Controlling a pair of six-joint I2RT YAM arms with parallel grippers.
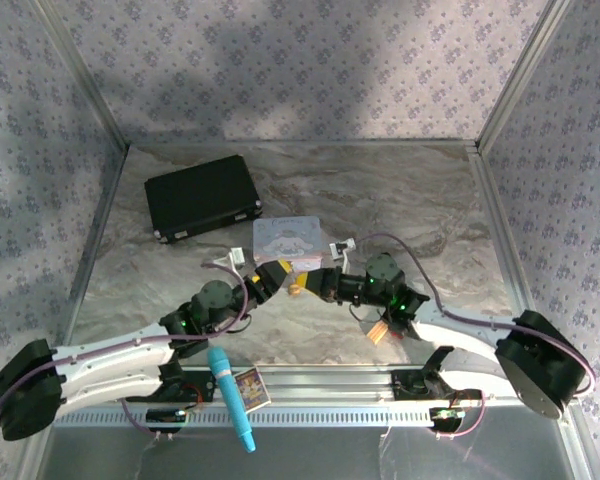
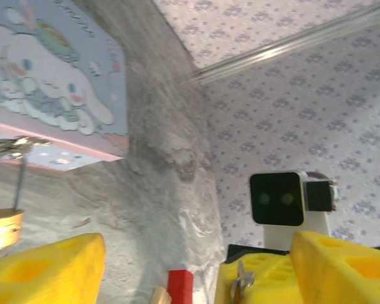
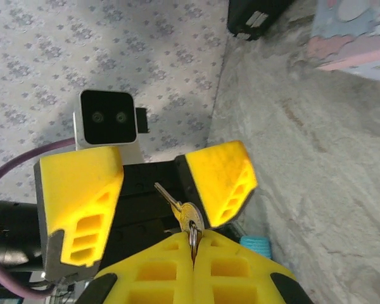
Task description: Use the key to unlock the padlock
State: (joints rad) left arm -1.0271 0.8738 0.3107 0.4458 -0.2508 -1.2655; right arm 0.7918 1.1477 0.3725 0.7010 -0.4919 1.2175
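Where the two arms meet near the middle of the grey marbled table (image 1: 410, 200), seen from above, the left gripper (image 1: 275, 274) and right gripper (image 1: 305, 286) sit close together just in front of a pastel cartoon-printed tin box (image 1: 287, 238). A black rectangular case (image 1: 202, 195) lies toward the far left corner.

From the left wrist, its yellow fingers (image 2: 44, 269) stand wide apart. The tiny brass-gold padlock (image 2: 1, 229) sits at the tin's edge, its thin silver shackle reaching a silver clasp (image 2: 12, 145).

From the right wrist, that gripper's own fingers are pressed together, pinching the ring of the small silvery key (image 3: 185, 215). The key's blade points between the left gripper's spread fingers.
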